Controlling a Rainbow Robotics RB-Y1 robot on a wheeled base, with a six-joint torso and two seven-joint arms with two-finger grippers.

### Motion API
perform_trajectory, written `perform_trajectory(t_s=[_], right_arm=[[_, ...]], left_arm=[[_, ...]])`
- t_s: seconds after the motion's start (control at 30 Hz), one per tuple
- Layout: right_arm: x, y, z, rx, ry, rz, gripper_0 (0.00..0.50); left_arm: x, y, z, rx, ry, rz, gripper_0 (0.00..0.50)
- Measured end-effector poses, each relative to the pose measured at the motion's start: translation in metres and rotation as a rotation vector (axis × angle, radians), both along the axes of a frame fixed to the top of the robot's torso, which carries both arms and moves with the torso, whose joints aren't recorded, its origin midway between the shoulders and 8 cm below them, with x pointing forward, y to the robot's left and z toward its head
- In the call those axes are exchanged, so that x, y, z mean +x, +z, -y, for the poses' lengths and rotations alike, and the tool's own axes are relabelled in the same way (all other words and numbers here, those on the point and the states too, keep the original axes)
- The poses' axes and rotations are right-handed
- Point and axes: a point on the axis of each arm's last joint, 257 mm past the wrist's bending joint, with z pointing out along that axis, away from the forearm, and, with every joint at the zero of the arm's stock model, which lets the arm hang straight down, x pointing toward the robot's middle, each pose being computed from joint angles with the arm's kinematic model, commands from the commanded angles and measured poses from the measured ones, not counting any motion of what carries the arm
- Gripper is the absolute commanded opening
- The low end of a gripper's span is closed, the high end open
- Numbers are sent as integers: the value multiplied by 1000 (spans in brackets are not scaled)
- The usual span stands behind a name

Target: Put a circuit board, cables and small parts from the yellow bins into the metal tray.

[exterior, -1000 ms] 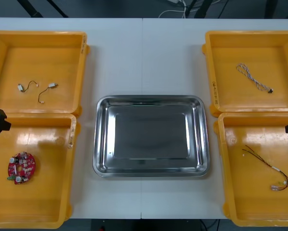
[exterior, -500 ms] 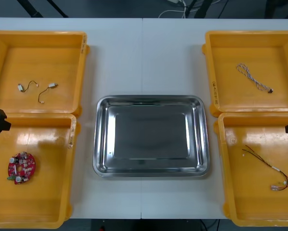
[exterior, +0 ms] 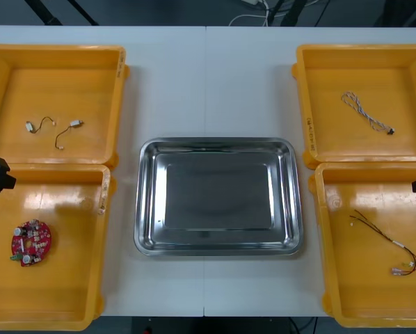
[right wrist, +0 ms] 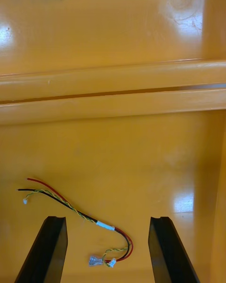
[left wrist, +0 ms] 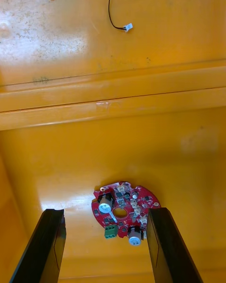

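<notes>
Nothing has moved — left tool (left wrist: 107, 211) spread facing circuit board (left wrist: 123, 210), right tool (right wrist: 108, 218) spread facing red and yellow cable (right wrist: 104, 226), lying diagonally.

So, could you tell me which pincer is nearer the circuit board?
Left. The left pincer hangs over the yellow bin holding the circuit board; the right pincer is across the table, by the red and yellow cable.

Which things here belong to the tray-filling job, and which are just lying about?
Job: round red circuit board; red and yellow cable; twisted blue and white cable; short black cables; shiny metal tray; yellow bins; left gripper, right gripper, both open.
Lying about: cords beyond the light table.
</notes>
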Motion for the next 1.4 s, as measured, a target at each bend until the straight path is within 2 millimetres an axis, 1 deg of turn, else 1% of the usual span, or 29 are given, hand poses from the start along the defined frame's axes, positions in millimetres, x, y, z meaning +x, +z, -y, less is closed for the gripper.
perform_trajectory(t_s=[1.4], right_arm=[[0,0,0,0,0,0,500]], left_arm=[[0,0,0,0,0,0,500]])
